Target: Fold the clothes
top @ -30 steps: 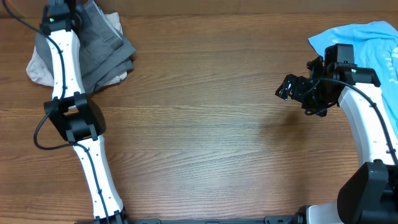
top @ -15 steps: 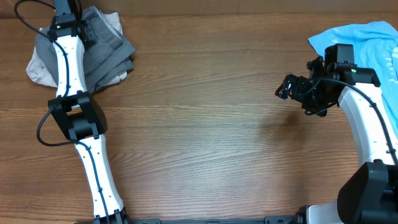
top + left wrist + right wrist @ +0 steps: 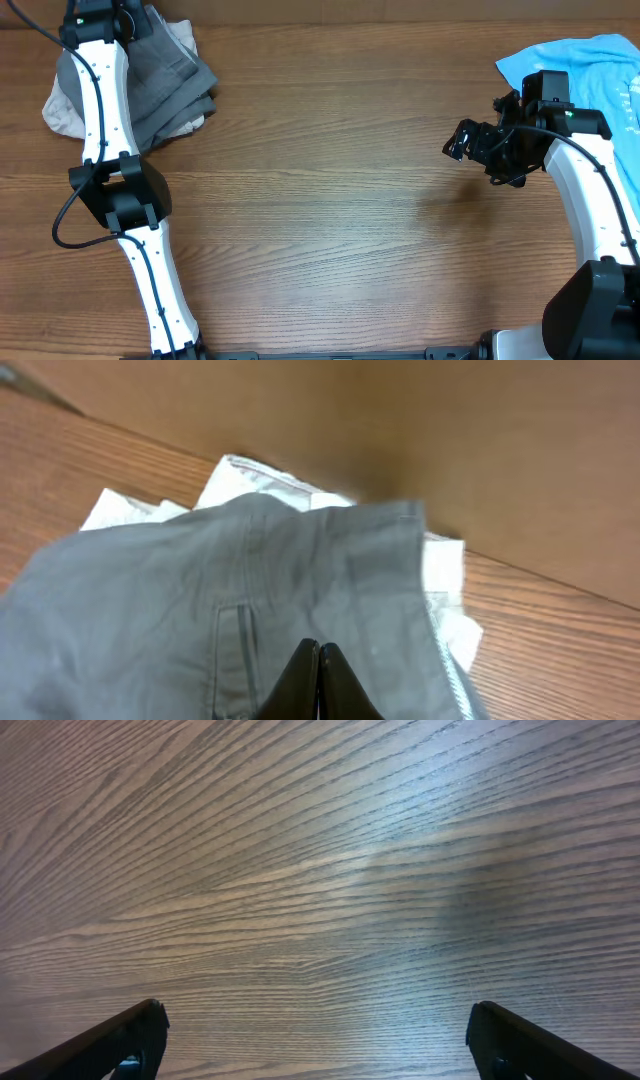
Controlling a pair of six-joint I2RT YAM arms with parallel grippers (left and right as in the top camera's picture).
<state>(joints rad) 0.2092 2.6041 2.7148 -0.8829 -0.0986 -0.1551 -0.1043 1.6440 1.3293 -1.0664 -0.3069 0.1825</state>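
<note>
Left hand [image 3: 318, 660] closed, directly over folded grey shorts [image 3: 150, 610].

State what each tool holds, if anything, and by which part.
Right tool: open over the table, holding nothing. Left tool: shut over the grey shorts near a pocket seam; no pinched cloth shows.

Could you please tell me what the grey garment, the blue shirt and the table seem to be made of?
Grey garment: likely woven cotton, matte; stitched seams and soft folds show.
Blue shirt: probably thin knit cotton, matte and softly rumpled.
Table: wood or wood-look laminate, smooth with a faint sheen; grain lines run across it.
</note>
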